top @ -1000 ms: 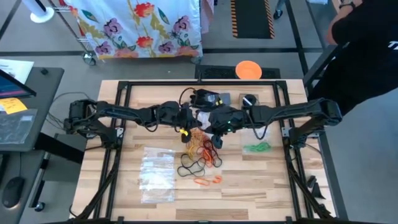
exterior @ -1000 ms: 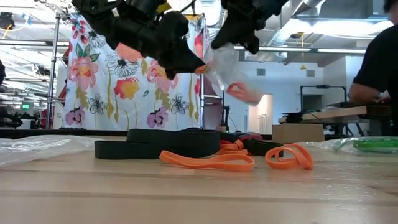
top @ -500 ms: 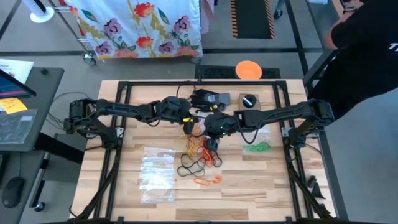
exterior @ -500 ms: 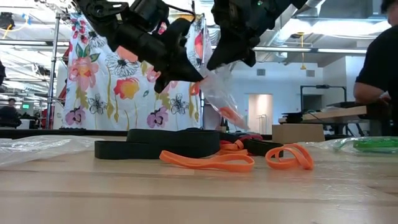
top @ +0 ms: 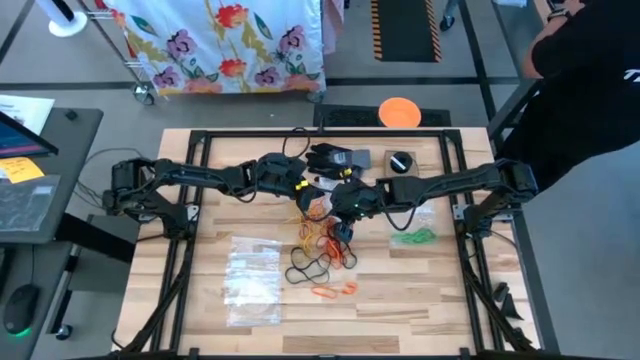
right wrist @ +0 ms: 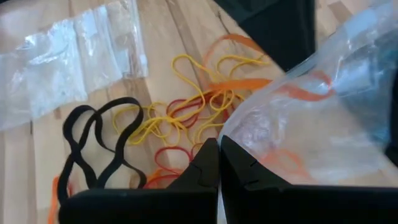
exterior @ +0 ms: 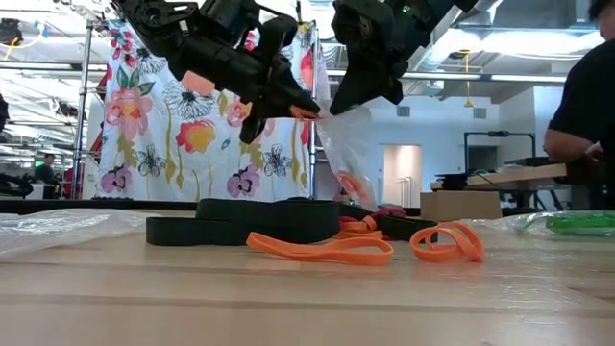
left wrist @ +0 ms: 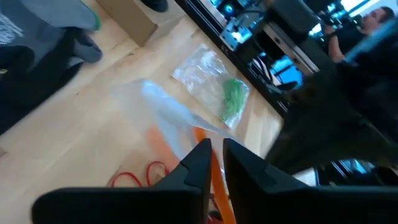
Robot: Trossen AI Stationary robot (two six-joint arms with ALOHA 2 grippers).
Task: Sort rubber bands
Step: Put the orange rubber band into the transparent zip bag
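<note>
My right claw (exterior: 332,111) pinches the clear bag (exterior: 348,144) above the tabletop (top: 420,290). My left claw (exterior: 306,109), barely parted, sits at its mouth. The loose rubber bands (top: 325,250) lie directly beneath both claws.

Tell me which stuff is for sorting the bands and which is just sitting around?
For the job:
- loose rubber bands
- green bands in a bag
- clear bag held by the right pincer, with orange bands inside
- left pincer at its mouth
- spare clear bags

Just lying about:
- black glove
- orange disc
- flowered cloth
</note>
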